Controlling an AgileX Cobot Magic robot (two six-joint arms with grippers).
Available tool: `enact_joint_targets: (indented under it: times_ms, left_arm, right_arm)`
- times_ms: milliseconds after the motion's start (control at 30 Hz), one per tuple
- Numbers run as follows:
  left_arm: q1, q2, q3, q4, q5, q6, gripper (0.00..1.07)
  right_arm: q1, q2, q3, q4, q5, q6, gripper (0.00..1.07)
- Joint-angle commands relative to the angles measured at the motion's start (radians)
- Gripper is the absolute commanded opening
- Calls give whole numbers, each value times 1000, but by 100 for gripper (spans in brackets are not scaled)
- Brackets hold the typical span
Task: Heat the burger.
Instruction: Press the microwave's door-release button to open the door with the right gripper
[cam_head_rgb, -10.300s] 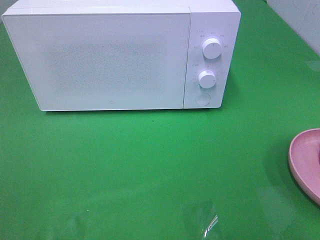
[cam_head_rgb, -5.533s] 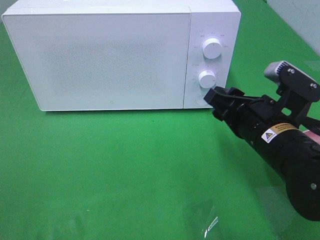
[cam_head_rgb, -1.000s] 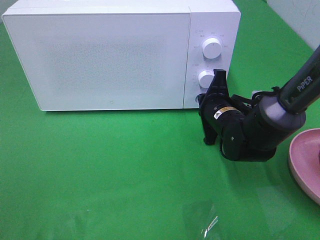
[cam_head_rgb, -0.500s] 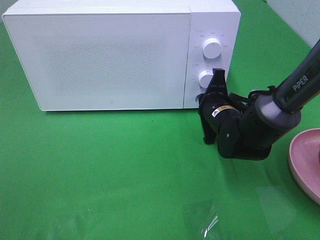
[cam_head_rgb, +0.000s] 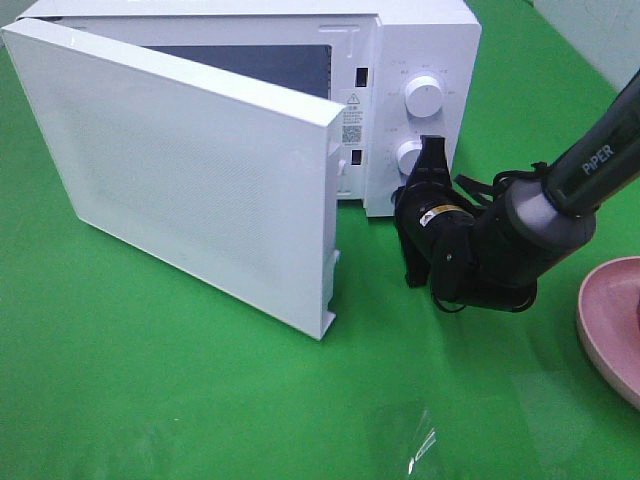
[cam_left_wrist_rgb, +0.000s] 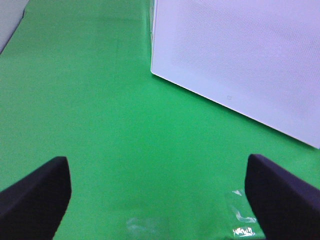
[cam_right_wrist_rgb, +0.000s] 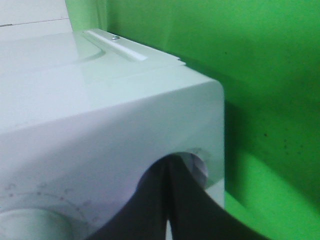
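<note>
Right end effector (cam_right_wrist_rgb: 168, 167), fully closed and empty, has its tips at the microwave (cam_head_rgb: 425, 40) button (cam_right_wrist_rgb: 197, 165); door (cam_head_rgb: 180, 190) open; left end effector (cam_left_wrist_rgb: 160, 200) wide above the bench (cam_head_rgb: 200, 380); burger out of view.

Green over whole worktop (cam_head_rgb: 200, 400), plain, with glossy clear patch at lower centre. White on microwave (cam_head_rgb: 425, 40) at upper left. White on door (cam_head_rgb: 180, 190) too, fine grey dot grid across its face. Dark blue-grey inside cavity (cam_head_rgb: 250, 65). White on upper knob (cam_head_rgb: 424, 97) and lower knob (cam_head_rgb: 410, 155), faint grey markings around. Black on right arm (cam_head_rgb: 470, 260) at centre right, with grey band, white lettering, small yellow label. Pink on plate (cam_head_rgb: 615, 330) at right edge. Black on left fingers (cam_left_wrist_rgb: 35, 195); near-black on right fingers (cam_right_wrist_rgb: 150, 210).
</note>
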Motion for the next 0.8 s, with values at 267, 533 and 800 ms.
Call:
enact_joint_targets:
  times_ms: [267,533,800]
  left_arm:
    - [-2,-2,0,-5,4,0,87]
    - [-2,-2,0,-5,4,0,87]
    - [-2,-2,0,-5,4,0,87]
  right_arm:
    - [-58,-22,-80,-37,-287,-13,0]
    - [-27,-59,-1,-67,-201,4,0]
    - [12,-80,79,-96,-99,42,0]
